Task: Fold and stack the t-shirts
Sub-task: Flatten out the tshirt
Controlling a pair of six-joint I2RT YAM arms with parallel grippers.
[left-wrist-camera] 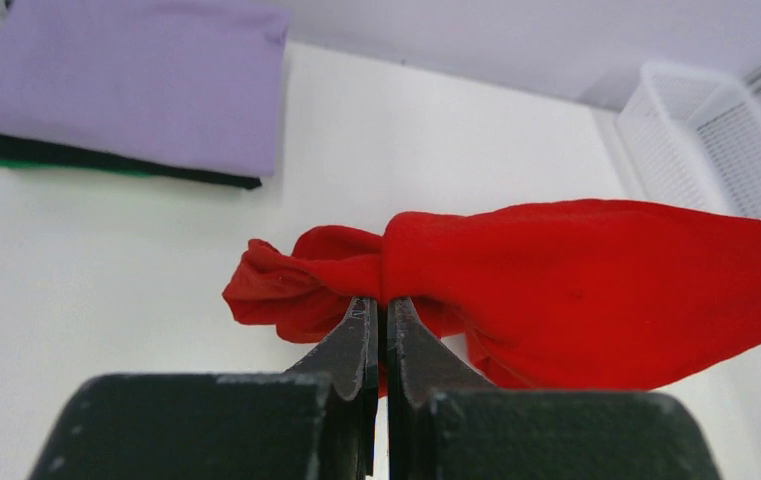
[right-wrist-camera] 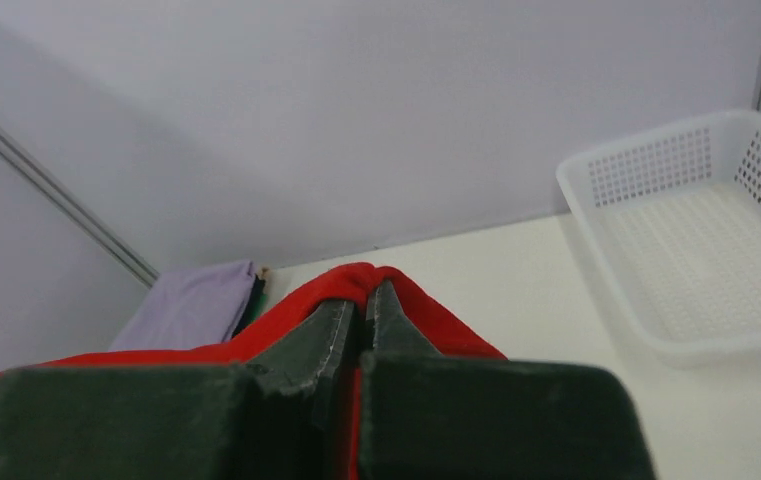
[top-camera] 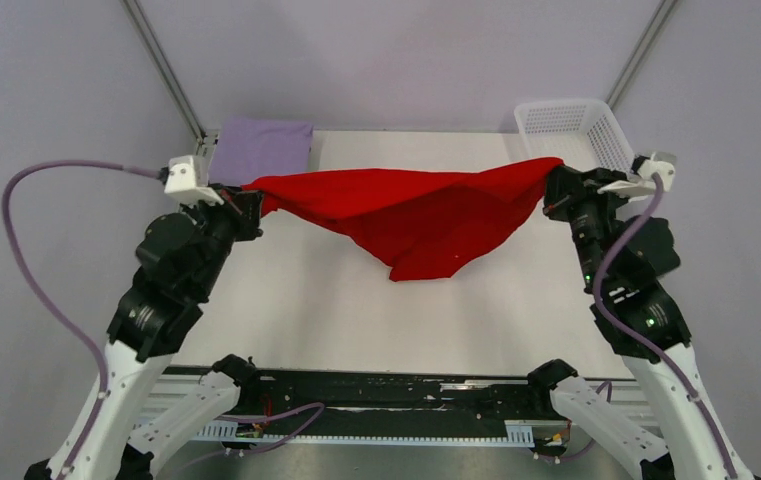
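The red t-shirt (top-camera: 411, 210) hangs stretched in the air between my two grippers, its middle sagging to a point above the table. My left gripper (top-camera: 252, 196) is shut on its left end, bunched at the tips in the left wrist view (left-wrist-camera: 381, 300). My right gripper (top-camera: 553, 180) is shut on its right end, with red cloth over the tips in the right wrist view (right-wrist-camera: 366, 290). The folded lavender t-shirt (top-camera: 261, 150) lies on the folded dark green/black t-shirt (left-wrist-camera: 106, 168) at the table's back left corner.
A white mesh basket (top-camera: 573, 130) stands at the back right corner, nothing visible inside it. The white table (top-camera: 306, 300) stretches below the hanging shirt. Metal frame posts rise at both back corners.
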